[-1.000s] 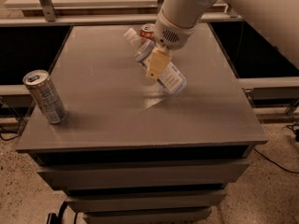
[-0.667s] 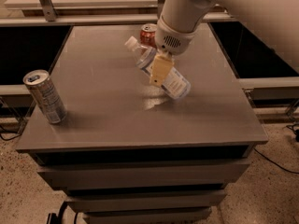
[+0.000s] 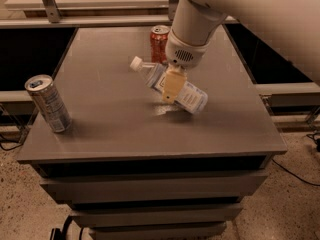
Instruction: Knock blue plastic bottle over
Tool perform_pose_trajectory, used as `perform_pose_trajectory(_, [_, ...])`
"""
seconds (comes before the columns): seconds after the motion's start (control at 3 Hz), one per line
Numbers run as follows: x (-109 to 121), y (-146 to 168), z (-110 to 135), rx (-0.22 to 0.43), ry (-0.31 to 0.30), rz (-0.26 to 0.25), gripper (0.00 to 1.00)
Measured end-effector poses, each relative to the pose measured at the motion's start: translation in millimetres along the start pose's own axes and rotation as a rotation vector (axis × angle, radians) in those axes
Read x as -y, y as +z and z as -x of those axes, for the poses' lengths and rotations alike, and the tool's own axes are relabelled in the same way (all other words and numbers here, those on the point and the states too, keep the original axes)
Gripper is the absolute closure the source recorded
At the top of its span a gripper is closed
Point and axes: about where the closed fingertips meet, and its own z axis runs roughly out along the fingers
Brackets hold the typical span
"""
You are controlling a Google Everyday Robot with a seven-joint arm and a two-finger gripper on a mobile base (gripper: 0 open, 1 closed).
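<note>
- The gripper (image 3: 171,91) is down over the middle of the grey table (image 3: 110,119), hanging from the big white arm (image 3: 200,19) that comes in from the upper right.
- One tan finger (image 3: 173,81) lies flat across the front of the blue plastic bottle (image 3: 192,98), right over its label. The other finger is hidden behind the body, so the pair looks clamped on the bottle with only its width between them.
- The bottle is well off upright. It is tilted steeply, its white cap (image 3: 135,62) pointing up and to the left and its base down to the right, close to the tabletop.
- I cannot tell whether the base touches the surface or hangs just above it. A pale glint sits on the table right under it.
- The red soda can (image 3: 159,43) stands upright behind, near the far edge and just beside the wrist of the arm, apart from the bottle.
- The silver-blue slim can (image 3: 49,104) stands over at the left edge, well apart from the action.
</note>
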Motion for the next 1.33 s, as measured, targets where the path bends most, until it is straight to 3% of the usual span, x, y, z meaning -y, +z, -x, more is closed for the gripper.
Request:
perform_pose_trajectory(1.0, [-6, 29, 20, 0.067, -0.033, 0.027, 0.12])
perform_pose_trajectory(1.33, [-4, 35, 25, 0.075, -0.045, 0.038, 0.0])
